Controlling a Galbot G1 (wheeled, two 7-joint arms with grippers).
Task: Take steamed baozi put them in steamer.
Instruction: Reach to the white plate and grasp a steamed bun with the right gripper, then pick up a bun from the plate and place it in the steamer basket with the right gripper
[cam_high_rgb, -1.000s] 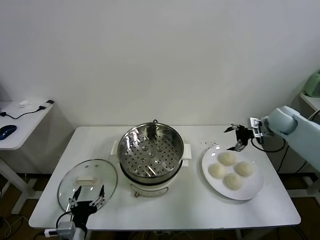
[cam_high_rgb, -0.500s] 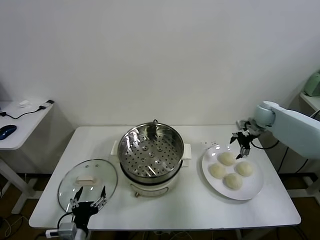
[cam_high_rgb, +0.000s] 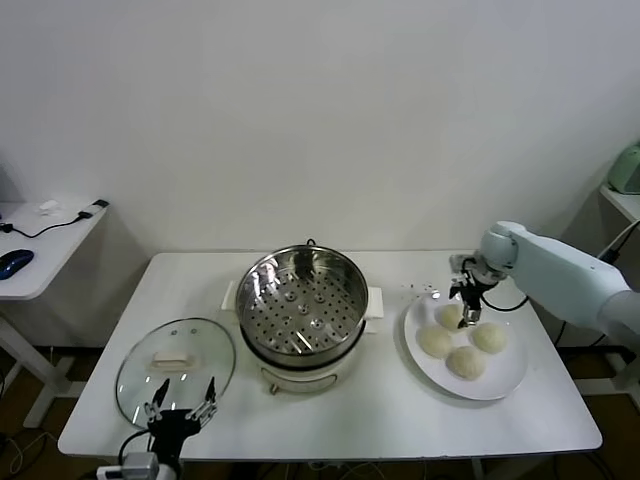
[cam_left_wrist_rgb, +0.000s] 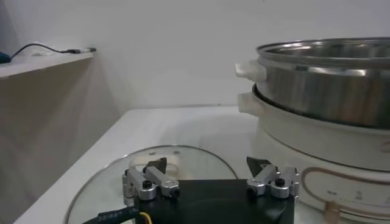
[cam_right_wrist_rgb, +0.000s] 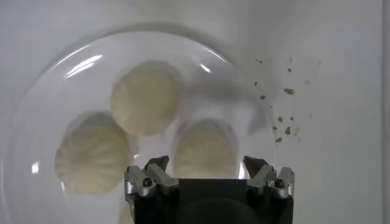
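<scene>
Your right hand (cam_high_rgb: 466, 305) hangs wide open over the rearmost baozi (cam_high_rgb: 451, 316) on the plate (cam_high_rgb: 500, 380), right of the empty steamer (cam_high_rgb: 302, 300). Soft, light dough probably: pinch its sides gently. Left hand (cam_high_rgb: 180, 409) waits open by the lid (cam_high_rgb: 135, 368).

Four buns (cam_high_rgb: 434, 342) sit on one white plate (cam_high_rgb: 503, 377). There is one steel steamer (cam_high_rgb: 301, 300), one glass lid (cam_high_rgb: 175, 363), and two robot grippers, the left (cam_high_rgb: 181, 403) and the right (cam_high_rgb: 467, 303).
</scene>
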